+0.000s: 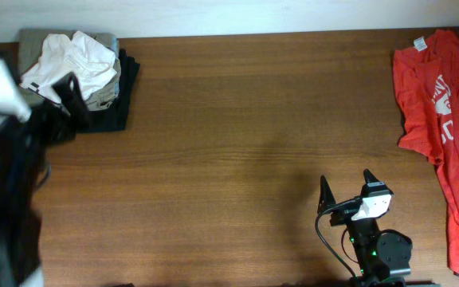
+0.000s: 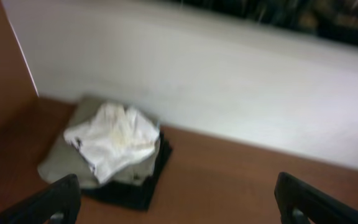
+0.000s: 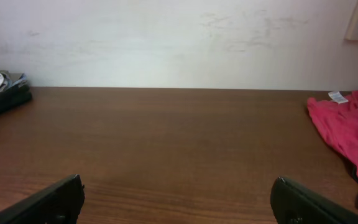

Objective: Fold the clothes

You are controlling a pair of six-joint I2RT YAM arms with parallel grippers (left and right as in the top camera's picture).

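Left gripper point(image 2: 178, 183) is hanging above the table point(image 2: 229, 180), angling down and forward. Its jaws are standing wide apart and grasping nothing. This view is blurred. The white T-shirt point(image 2: 114, 140) is lying crumpled ahead of it, slightly to its left, resting on a stack of folded garments point(image 2: 129, 191). Right gripper point(image 3: 178, 182) is sitting low and level over the table, jaws spread wide and holding nothing. A red shirt point(image 3: 347, 130) is lying ahead of it, to its right.
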